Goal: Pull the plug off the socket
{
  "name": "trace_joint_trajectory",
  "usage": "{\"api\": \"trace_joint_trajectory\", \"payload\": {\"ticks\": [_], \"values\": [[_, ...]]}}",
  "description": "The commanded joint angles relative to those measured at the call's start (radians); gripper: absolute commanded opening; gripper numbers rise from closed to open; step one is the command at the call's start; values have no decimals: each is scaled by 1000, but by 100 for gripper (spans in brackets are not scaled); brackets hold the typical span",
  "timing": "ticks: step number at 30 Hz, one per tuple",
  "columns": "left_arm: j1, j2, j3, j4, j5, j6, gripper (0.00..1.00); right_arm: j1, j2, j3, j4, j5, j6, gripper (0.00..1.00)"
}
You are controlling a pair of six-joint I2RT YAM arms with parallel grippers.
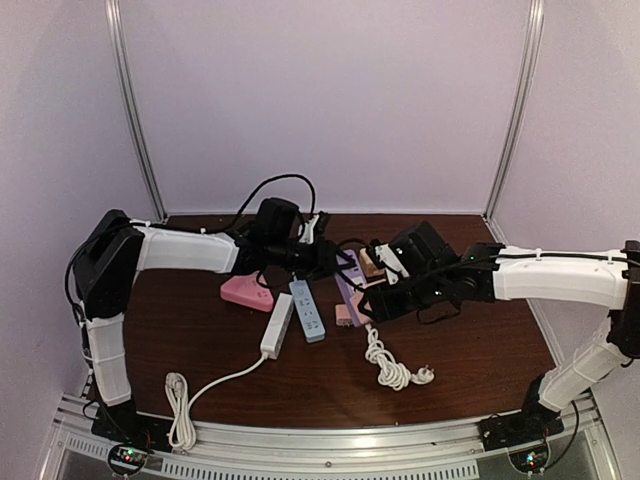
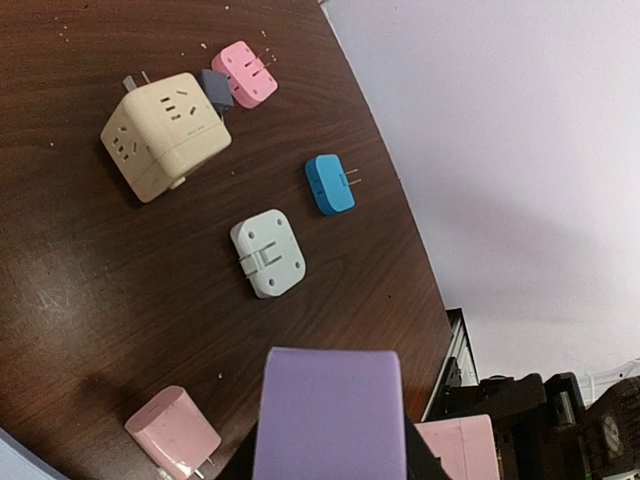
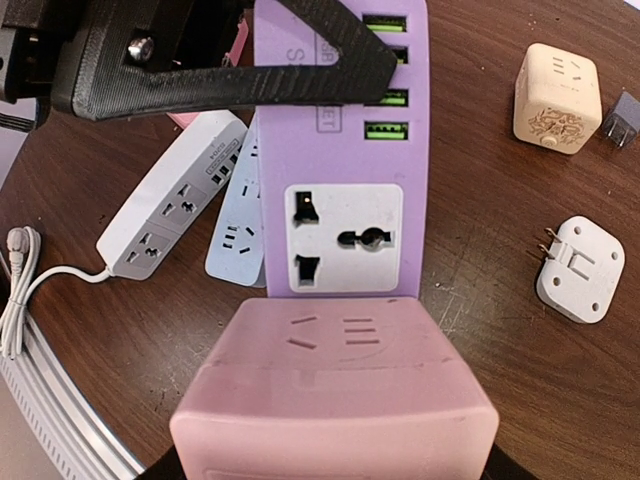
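Mid-table (image 1: 480,350), above dark wood: pinches a pink plug (image 3: 335,390) between the fingers of the right claw (image 3: 335,465), hard against the near end of a purple power strip (image 3: 345,215). Clamps the far end of that strip in the left claw (image 2: 328,465), with one black finger (image 3: 220,70) slanting across the green USB ports (image 3: 385,97). Shows one universal socket (image 3: 345,240) uncovered just beyond the plug. Cannot tell whether the plug's pins sit inside the strip. Lying nearby on the table: a white strip (image 3: 170,200) and a pale blue strip (image 3: 235,225) to the left, a cream cube (image 3: 557,97) and a white adapter (image 3: 580,268) to the right.
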Motion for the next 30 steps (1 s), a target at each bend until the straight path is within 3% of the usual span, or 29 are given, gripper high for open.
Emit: {"api": "trace_joint_trajectory", "payload": {"ticks": [1,9,14,18,30], "values": [[8,5,-25,-117,-101,180,0,-17,-80,92,3,18,-14,19],[5,36,-13,-155,-114,205,0,-16,-84,130,-61,59,-16,18],[-2,92,32,-154,-111,228,0,-16,-69,125,-137,191,8,14],[-19,158,109,-166,-100,242,0,-16,-83,110,-129,168,21,15],[-20,249,166,0,-22,163,0,-45,-76,127,-192,158,44,15]]}}
